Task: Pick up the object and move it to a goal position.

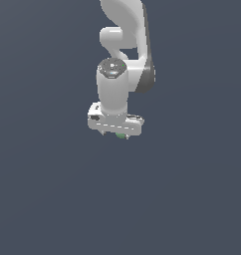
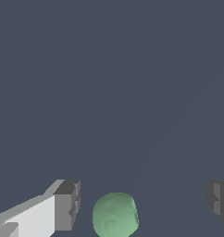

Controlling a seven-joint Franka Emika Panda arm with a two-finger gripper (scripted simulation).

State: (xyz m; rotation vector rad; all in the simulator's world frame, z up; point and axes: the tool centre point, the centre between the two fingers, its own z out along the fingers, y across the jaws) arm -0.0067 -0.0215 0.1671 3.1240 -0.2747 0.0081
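Observation:
The object is a small green rounded ball, seen in the wrist view between my two dark finger pads. My gripper is open, with a clear gap on each side of the ball; the ball lies nearer one pad than the other. In the exterior view the white arm hangs down over the grey floor, and only a sliver of the green object peeks out under the gripper. The fingertips also peek out below the hand there.
A flat dark grey surface fills both views. No other objects show.

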